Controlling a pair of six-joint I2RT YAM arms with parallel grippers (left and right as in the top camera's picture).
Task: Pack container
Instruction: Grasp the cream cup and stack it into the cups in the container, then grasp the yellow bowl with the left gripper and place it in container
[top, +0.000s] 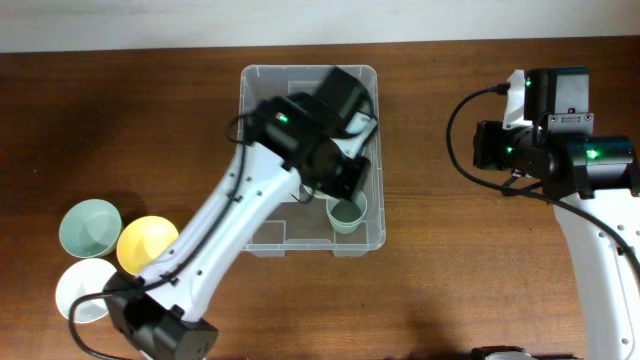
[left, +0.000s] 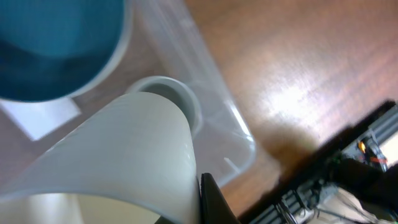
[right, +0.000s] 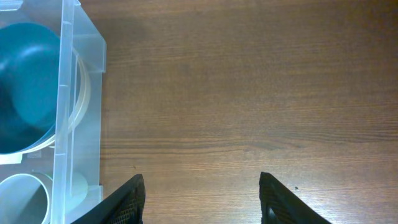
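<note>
The clear plastic container (top: 290, 70) stands at the table's back centre. My left gripper (top: 338, 190) is above its right half and is shut on a pale green cup (left: 124, 155), which fills the left wrist view against one black finger. A second pale cup (left: 171, 93) stands in the container near its wall (left: 245, 140), and a teal bowl (left: 56, 43) lies in it too. In the overhead view one pale cup (top: 346, 213) shows beside the gripper. My right gripper (right: 202, 199) is open and empty over bare wood, right of the container (right: 84, 124).
A green bowl (top: 90, 228), a yellow bowl (top: 147, 243) and a white bowl (top: 85, 290) sit together at the table's left front. The right arm (top: 545, 150) is at the right side. The teal bowl (right: 25, 87) shows through the container wall.
</note>
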